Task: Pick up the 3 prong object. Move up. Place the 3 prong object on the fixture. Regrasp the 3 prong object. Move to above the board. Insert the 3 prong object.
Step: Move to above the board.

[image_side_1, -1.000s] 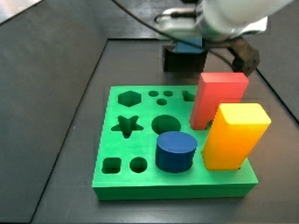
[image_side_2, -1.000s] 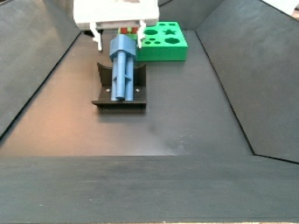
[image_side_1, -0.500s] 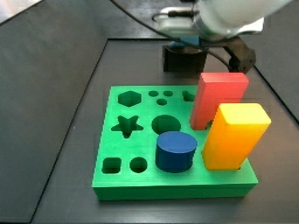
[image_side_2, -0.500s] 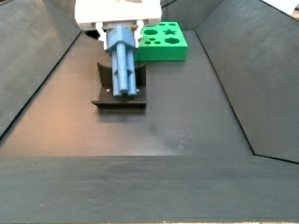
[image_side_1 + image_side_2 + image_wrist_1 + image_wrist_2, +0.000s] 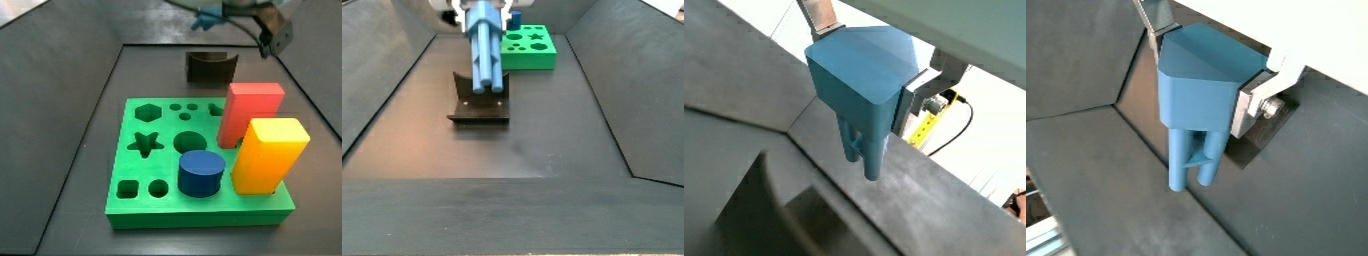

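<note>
The 3 prong object (image 5: 485, 52) is a steel-blue piece, and my gripper (image 5: 480, 10) is shut on its peaked end. It hangs prongs-down near the upper edge of that side view. Both wrist views show the object (image 5: 862, 85) (image 5: 1197, 95) clamped between the silver fingers (image 5: 926, 88) (image 5: 1251, 101). Its prongs point down at the dark floor. Below it stands the fixture (image 5: 210, 67) (image 5: 480, 106), its notch bare. The green board (image 5: 150, 165) (image 5: 531, 50) lies past the fixture. In a side view most of the gripper is cut off by the frame edge.
A red block (image 5: 250, 110), a yellow block (image 5: 269, 152) and a dark blue cylinder (image 5: 202, 172) stand in the board. Sloping dark walls (image 5: 396, 90) line both sides of the floor.
The gripper has risen with the 3 prong object, lifting it off the fixture and partly out of a side view's frame.
</note>
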